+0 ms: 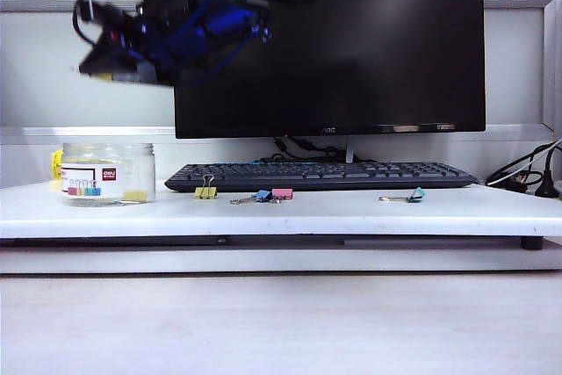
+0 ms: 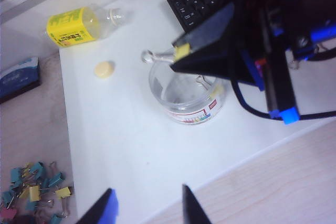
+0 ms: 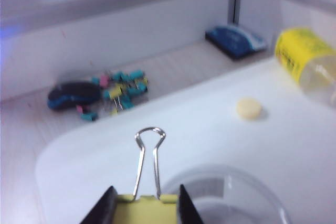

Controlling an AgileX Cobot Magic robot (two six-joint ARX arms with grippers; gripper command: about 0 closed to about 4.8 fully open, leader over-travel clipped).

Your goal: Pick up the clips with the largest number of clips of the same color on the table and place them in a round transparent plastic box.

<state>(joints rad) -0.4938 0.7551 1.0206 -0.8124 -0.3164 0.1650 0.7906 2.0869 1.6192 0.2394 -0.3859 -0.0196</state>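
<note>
Office desk setup, as far as I can see; a wide black monitor stands at the back with a black keyboard just in front of it on the white tabletop; cables trail off at one end; binder clips lie loose, a heap of them off the board (teal, yellow, pink), next to what looks like a dark mouse; a yellow-labelled drink bottle lies on its side at the back left; pale plain wall behind.
</note>
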